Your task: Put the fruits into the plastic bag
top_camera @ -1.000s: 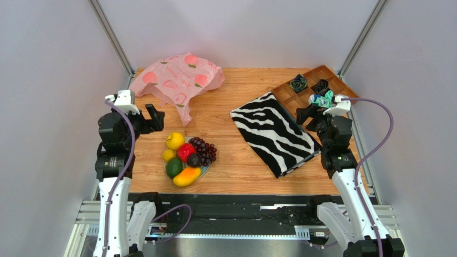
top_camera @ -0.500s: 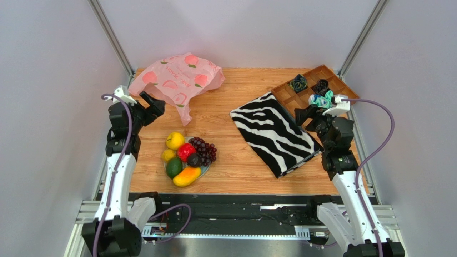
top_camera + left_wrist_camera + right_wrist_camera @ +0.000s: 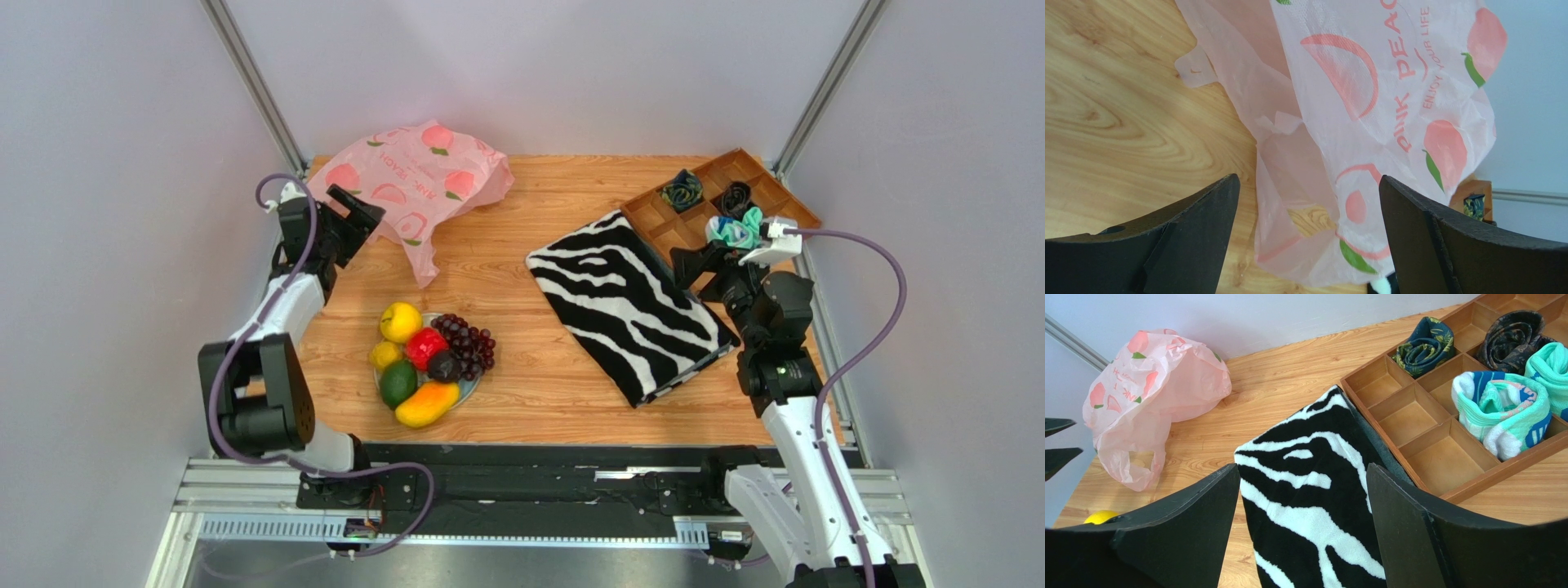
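Several fruits (image 3: 429,355) lie heaped on counter (image 3: 552,404) near front-left edge. Pink plastic bag (image 3: 411,178) slumps at far-left corner. Both claws spread, empty: left claw (image 3: 1308,179) faces bag handles; right claw (image 3: 1303,467) hangs above zebra cloth (image 3: 620,300).

Near-left on table (image 3: 552,386): fruits (image 3: 429,361); plastic bag (image 3: 411,178) behind them; tray (image 3: 669,224) far-right.

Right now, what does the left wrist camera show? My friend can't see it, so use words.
A crinkly pink plastic bag printed with peaches lies on a wooden table. The left pincer is open, its two black fingers framing the bag at the bottom of the picture.
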Motion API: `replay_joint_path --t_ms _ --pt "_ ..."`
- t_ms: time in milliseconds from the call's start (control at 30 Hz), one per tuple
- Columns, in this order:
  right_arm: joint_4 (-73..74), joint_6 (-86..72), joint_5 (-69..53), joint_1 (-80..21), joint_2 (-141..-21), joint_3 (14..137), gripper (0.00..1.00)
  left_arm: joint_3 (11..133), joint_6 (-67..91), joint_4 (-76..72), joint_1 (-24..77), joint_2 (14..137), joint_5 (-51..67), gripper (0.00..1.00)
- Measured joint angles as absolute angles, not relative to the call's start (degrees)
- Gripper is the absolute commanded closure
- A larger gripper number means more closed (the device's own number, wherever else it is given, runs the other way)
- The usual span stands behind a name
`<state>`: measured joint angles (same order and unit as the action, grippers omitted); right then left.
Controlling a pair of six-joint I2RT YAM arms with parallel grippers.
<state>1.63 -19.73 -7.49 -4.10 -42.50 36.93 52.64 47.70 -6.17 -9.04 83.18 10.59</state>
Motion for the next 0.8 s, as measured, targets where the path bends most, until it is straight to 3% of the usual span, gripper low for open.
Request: replay_joint_path --t_ms 233,433,500,600,633,700,733,800 --pt "1.4 -19.9 -7.7 -4.1 -41.6 36.9 0.21 60.9 49.3 -11.2 -10.2 96.8 15.0 0.13" --pt "1.4 -19.9 -7.7 -4.1 -41.8 36.9 0.21 66.3 49.6 -12.8 -11.7 103.8 18.3 0.26" --pt "1.4 -19.9 -7.7 -4.1 -42.2 36.9 0.20 68.0 49.6 -13.2 -11.8 105.6 19.7 0.34" --pt "1.4 -19.9 -7.7 -4.1 -42.8 36.9 0.21 68.7 49.8 -14.6 -11.8 106.9 21.5 0.58" --pt "1.4 -19.9 -7.7 -4.1 -42.9 36.9 0.21 68.7 50.0 -14.9 -11.8 107.0 22.0 0.71" --pt "1.4 -19.7 -8.0 -4.1 -43.5 36.9 0.21 69.0 49.5 -15.5 -11.8 107.0 23.3 0.83" --pt "1.4 -19.7 -8.2 -4.1 -44.0 36.9 0.21 69.3 49.2 -15.8 -11.8 107.0 23.9 0.96" --pt "1.5 -19.6 -9.3 -4.1 -45.2 37.2 0.21 70.1 48.7 -16.6 -11.8 107.0 25.2 1.00"
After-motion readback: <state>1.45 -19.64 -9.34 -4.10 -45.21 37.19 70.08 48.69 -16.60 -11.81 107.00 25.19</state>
